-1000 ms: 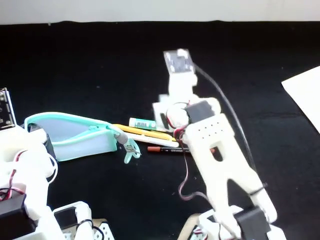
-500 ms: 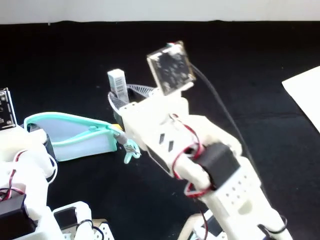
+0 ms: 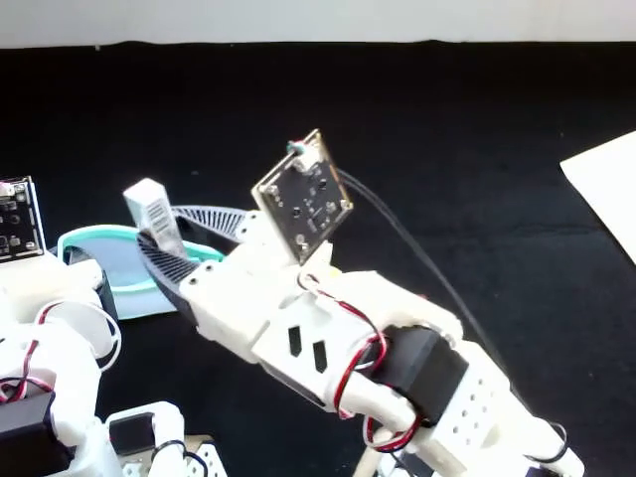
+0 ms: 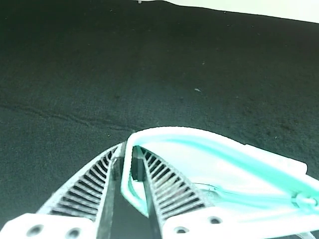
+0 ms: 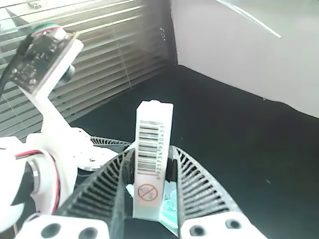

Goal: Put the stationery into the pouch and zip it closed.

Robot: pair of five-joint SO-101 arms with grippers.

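The mint-green pouch point(image 3: 111, 273) lies at the table's left with its mouth open. My left gripper point(image 4: 127, 149) is shut on the pouch's rim point(image 4: 164, 133), holding the mouth up. My right gripper point(image 3: 164, 237) is shut on a white barcoded stationery box point(image 3: 151, 209) and holds it upright just above the pouch's open mouth. In the right wrist view the box point(image 5: 151, 149) stands between the ribbed fingers point(image 5: 194, 174), with a bit of the green pouch point(image 5: 170, 200) below. The right arm's body covers the table's middle.
A white sheet point(image 3: 608, 184) lies at the table's right edge. The left arm point(image 3: 45, 338) stands at the near left, its camera board point(image 3: 20, 219) beside the pouch. Black cloth point(image 3: 477, 129) covers the far half of the table.
My right gripper has risen from the pens at the table's middle with the white box in it and swung left to above the pouch. The left gripper has kept its hold.
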